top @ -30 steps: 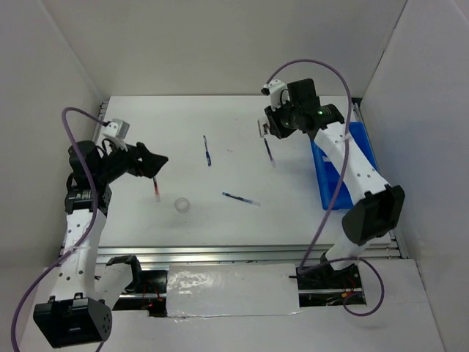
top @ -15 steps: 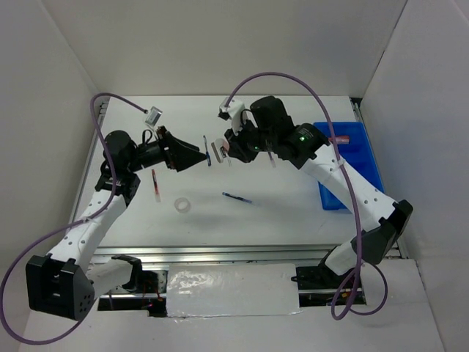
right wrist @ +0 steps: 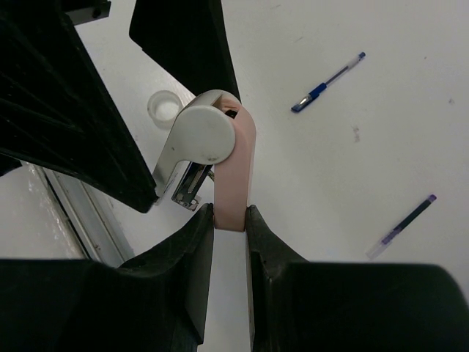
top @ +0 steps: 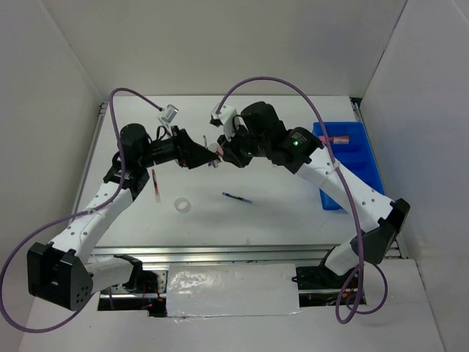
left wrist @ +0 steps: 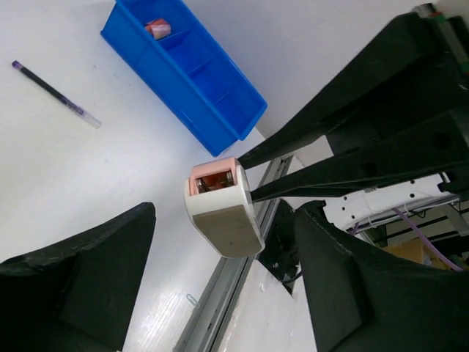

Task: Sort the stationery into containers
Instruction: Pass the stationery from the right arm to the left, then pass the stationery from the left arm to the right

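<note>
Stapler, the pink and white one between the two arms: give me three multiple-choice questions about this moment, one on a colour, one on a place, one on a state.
1. In the top view, what colour is the pen lying on the table just left of the tape ring?
A. red
B. green
C. yellow

2. Where is the stapler?
A. flat on the table
B. in mid-air between the two arms
C. on top of the tape ring

3. How do the jaws of the left gripper stand?
A. shut on the stapler
B. shut and empty
C. open, one on each side of the stapler

Answers:
1 A, its thin body shows red against the white table.
2 B, the right gripper pinches its pink base above the table.
3 C, the left wrist view shows a gap on both sides of the stapler.
</note>
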You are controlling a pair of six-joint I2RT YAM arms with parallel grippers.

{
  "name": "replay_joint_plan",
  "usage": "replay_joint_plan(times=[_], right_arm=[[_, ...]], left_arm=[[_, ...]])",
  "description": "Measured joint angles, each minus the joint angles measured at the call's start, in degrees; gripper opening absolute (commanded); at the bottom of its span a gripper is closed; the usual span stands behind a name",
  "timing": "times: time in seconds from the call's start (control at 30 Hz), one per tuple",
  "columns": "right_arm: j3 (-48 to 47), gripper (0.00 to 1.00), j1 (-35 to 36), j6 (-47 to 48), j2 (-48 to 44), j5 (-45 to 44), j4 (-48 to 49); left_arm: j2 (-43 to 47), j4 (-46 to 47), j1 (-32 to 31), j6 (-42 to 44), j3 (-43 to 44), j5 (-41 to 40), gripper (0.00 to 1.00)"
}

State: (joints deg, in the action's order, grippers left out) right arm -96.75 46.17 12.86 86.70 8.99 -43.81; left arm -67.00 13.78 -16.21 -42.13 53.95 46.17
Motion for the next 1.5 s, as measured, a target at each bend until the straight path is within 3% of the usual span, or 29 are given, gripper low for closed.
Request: replay_joint_plan(times=[0.07,0.2,0.3,0.43,0.47,0.57,0.73,0.9,1.0,1.2,1.5], right_arm=[[0.0,0.0,0.2,0.0,0.0,-0.3,0.0],[0.0,0.0,0.8,0.0,0.0,-0.6,0.0],[0.0,0.14,1.0,0.0,0.0,-0.8,0.0],[0.0,0.46,1.0,0.1,-0.1,-0.6,-0.3],[0.0,0.49,1.0,0.1,-0.3,-0.4,-0.2],[0.0,0.6,0.5,0.4,-1.6,1.6,-0.3],[-0.8,0.65,-3.8,0.4,-4.1,10.1,-1.8],[-5.6,0.66,-12.0,0.5,-4.5,23.1,-5.7],[-8.9,0.72,-14.3,0.7,-3.1,31.1,-9.0],[-9.7,0.81,-13.1,1.6,0.0,42.4,-13.1],[-8.6,0.83,-7.7,4.0,1.7,45.4,-16.2]], left_arm=[[-0.4,-1.1,-0.5,0.4,0.5,-0.8,0.83],[-0.6,-2.2,-0.8,1.2,0.7,-1.7,0.56],[-0.6,-2.2,-0.9,1.0,0.8,-1.8,0.42],[-0.6,-1.1,-0.9,1.0,0.8,-0.8,0.2],[-0.6,-1.1,-0.9,1.2,0.7,-0.5,0.12],[-0.6,-1.0,-0.6,1.5,0.4,0.9,0.0],[1.4,1.0,0.9,1.7,-3.0,4.7,0.0],[5.8,10.0,2.2,0.3,-10.2,9.4,0.0],[6.5,15.0,1.3,-0.5,-11.6,12.8,0.0],[6.5,21.2,-0.8,-1.9,-11.7,16.3,0.0],[6.5,26.6,-3.3,-5.0,-11.9,17.2,0.0]])
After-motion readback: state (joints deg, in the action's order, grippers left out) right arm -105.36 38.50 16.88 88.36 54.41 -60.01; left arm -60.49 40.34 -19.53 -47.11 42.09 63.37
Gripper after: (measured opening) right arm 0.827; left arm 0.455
